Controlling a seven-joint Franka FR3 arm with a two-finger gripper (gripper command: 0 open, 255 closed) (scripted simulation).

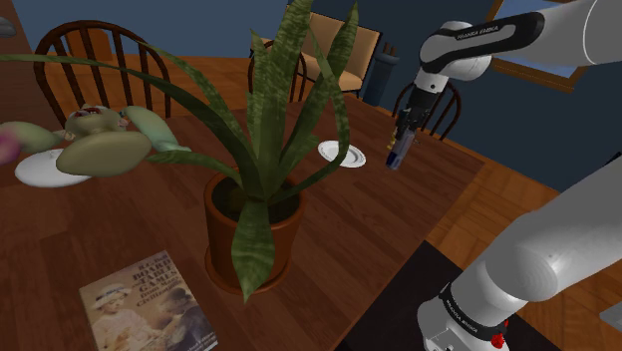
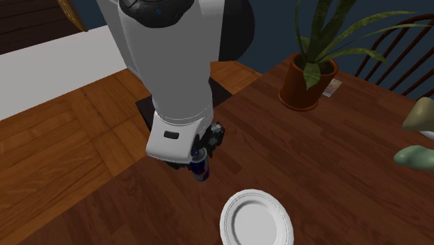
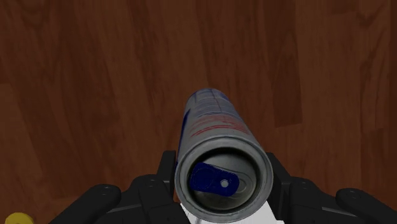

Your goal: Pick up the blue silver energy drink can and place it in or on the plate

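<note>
My black gripper is shut on a blue and silver drink can and holds it upright over the brown wooden table. In the wrist view the fingers clasp the can from both sides just under its rim, with its silver top and blue tab facing the camera. A small white plate lies on the table just to the shoulder view's left of the can. In the second exterior view the can hangs below the gripper, with the plate nearer the camera and to the right.
A tall potted plant stands mid-table, with a book near the front edge. A stuffed toy and a second white plate are at the shoulder view's left. Wooden chairs ring the far side. The table edge runs close behind the can.
</note>
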